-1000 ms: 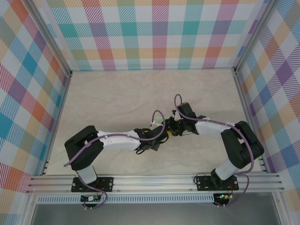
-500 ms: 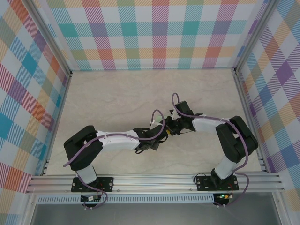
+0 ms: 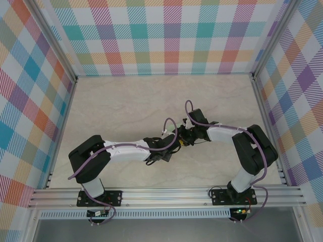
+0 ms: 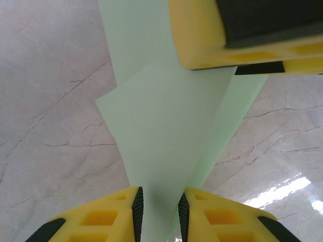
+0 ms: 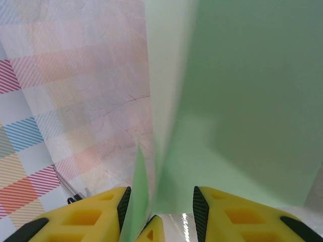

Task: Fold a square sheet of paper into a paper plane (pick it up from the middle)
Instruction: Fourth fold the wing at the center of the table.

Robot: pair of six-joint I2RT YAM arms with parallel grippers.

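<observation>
The pale green square sheet of paper [image 4: 166,126] is folded into overlapping layers and lies on the marble table. It narrows like a paper plane toward my left gripper [image 4: 160,196]. That gripper is open, its pads apart with the narrow end between them. A yellow finger [image 4: 202,35] of the right gripper rests over the far part of the paper. My right gripper [image 5: 160,194] is open and straddles the paper [image 5: 242,101], one upright flap lying close to its left pad. In the top view both grippers, left [image 3: 174,142] and right [image 3: 183,137], meet at mid-table and hide the paper.
Aluminium posts and plaid walls fence the marble table [image 3: 126,106] on the left, the far side and the right. A rail [image 3: 166,194] carries both arm bases at the near edge. A yellow fingertip [image 5: 151,231] of the left gripper pokes up between my right fingers.
My left jaws have opened from nearly shut. The right arm's elbow and forearm have shifted a little left, bringing its gripper closer to the left one. The paper stays put.
</observation>
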